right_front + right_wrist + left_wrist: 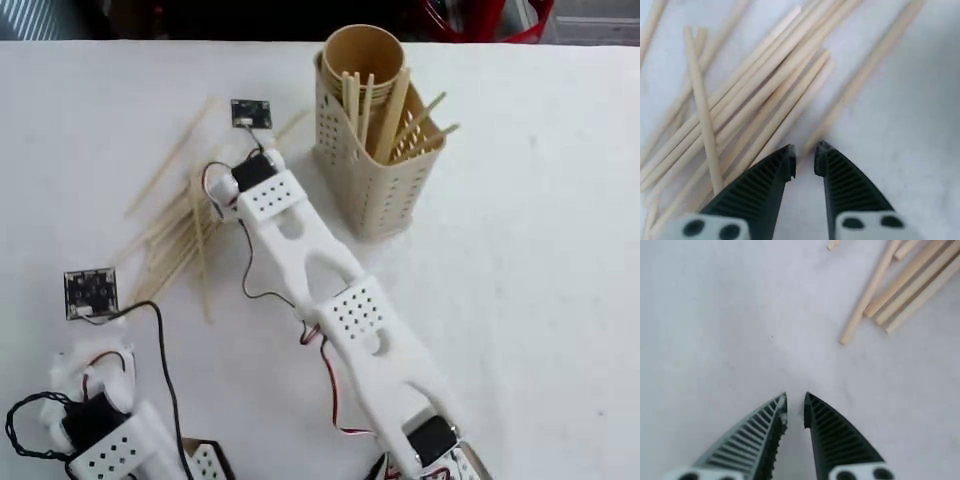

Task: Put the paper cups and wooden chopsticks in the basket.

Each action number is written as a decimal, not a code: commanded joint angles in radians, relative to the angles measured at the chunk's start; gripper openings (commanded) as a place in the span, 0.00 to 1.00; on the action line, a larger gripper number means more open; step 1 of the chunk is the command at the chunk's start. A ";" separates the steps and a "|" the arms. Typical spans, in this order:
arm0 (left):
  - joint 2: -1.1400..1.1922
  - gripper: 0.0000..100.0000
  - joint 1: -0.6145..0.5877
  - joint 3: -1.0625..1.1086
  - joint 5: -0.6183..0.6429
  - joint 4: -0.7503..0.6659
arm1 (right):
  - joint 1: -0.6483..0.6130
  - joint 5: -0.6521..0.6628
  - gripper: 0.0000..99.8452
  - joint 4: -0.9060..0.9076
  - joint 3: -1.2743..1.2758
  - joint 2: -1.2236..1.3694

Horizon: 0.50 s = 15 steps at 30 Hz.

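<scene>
High view: the basket (375, 190) stands at 1 o'clock on the table (540, 300), holding a stack of cups and several chopsticks. Loose chopsticks (175, 240) lie scattered at 9 to 10 o'clock. The right arm (340, 300) stretches from 5 o'clock to that pile; the left arm (110, 440) sits at 7 o'clock.

Left wrist view: the left gripper (795, 402) is all but closed, a slit between its tips, gripping nothing, over bare table near some chopstick ends.

Right wrist view: the right gripper (805, 155), likewise nearly closed and empty, hangs at the pile's edge.
</scene>
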 commanded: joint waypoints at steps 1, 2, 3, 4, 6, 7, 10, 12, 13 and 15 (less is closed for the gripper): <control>-0.002 0.08 0.007 -0.003 -0.008 0.005 | -0.030 -0.003 0.07 0.068 -0.018 -0.010; -0.002 0.08 0.007 -0.003 -0.008 0.005 | -0.030 0.002 0.09 0.088 -0.028 -0.010; -0.002 0.08 0.007 -0.003 -0.008 0.005 | -0.033 0.020 0.11 0.113 -0.040 -0.008; -0.002 0.08 0.007 -0.003 -0.008 0.005 | -0.036 0.037 0.15 0.136 -0.048 -0.008; -0.002 0.08 0.007 -0.003 -0.008 0.005 | -0.048 0.054 0.18 0.166 -0.061 -0.012; -0.002 0.08 0.007 -0.003 -0.008 0.005 | -0.050 0.060 0.17 0.176 -0.068 -0.008; -0.002 0.08 0.007 -0.003 -0.008 0.005 | -0.056 0.091 0.11 0.174 -0.066 -0.007; -0.002 0.08 0.007 -0.003 -0.008 0.005 | -0.056 0.181 0.08 0.176 -0.066 -0.007; -0.002 0.08 0.007 -0.003 -0.008 0.005 | -0.056 0.218 0.07 0.179 -0.063 -0.007; -0.002 0.08 0.007 -0.003 -0.008 0.005 | -0.051 0.242 0.06 0.194 -0.061 -0.005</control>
